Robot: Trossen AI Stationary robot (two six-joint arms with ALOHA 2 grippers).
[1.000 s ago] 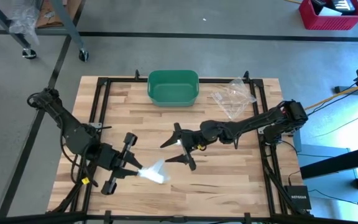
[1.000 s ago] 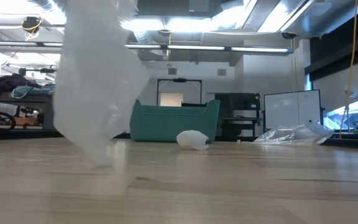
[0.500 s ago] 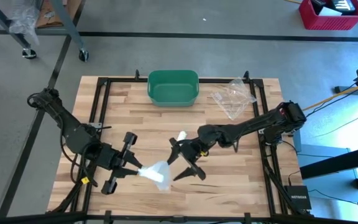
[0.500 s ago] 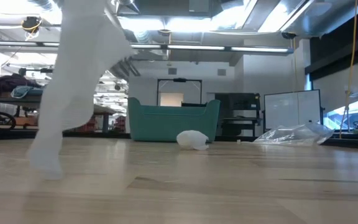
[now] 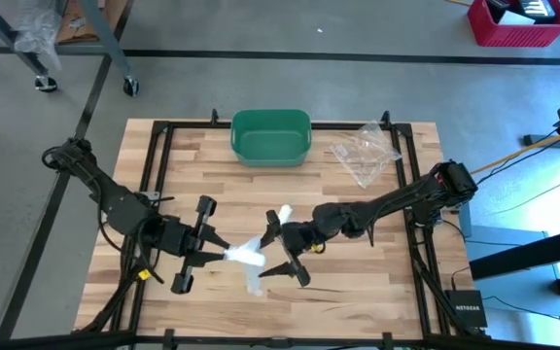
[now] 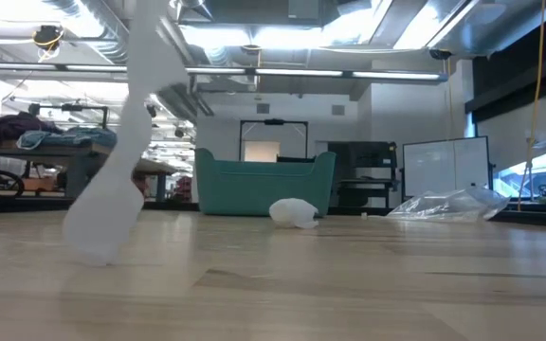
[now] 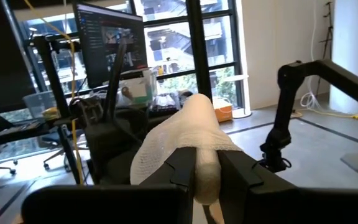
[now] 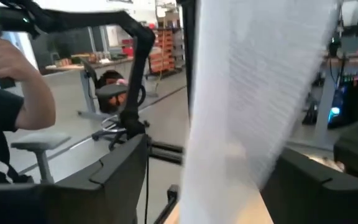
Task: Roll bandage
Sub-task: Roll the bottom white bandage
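A white gauze bandage [image 5: 244, 259] sticks out of my left gripper [image 5: 222, 256], which is shut on it above the near middle of the table. A loose strip [image 6: 126, 152] hangs down from it, and its lower end [image 6: 93, 248] hangs just above the tabletop. My right gripper [image 5: 280, 255] stands open just to the right of the strip. In the right wrist view the strip [image 8: 253, 93] hangs in front of and between the spread fingers [image 8: 123, 165]; whether they touch it, I cannot tell. A second white roll [image 5: 282, 214] lies on the table. My left gripper pinches the bunched end of the bandage [image 7: 205, 163] between its two fingers [image 7: 182, 169]. The fingers lie about level and come from the table's left. The bunched part juts out past the fingertips, lifted clear, and the loose strip hangs slack below it.
A green bin [image 5: 271, 136] stands at the far middle of the table. A crumpled clear plastic bag [image 5: 366, 154] lies at the far right. A black frame [image 5: 154, 175] runs along the table's edges. A person [image 8: 5, 106] sits beyond the table.
My right gripper has gone toward the table's near edge and toward the hanging strip, staying open. My left gripper has swung slightly toward the far edge. The hanging bandage, spread wide a second ago, now hangs as a narrow strip and has swung sideways.
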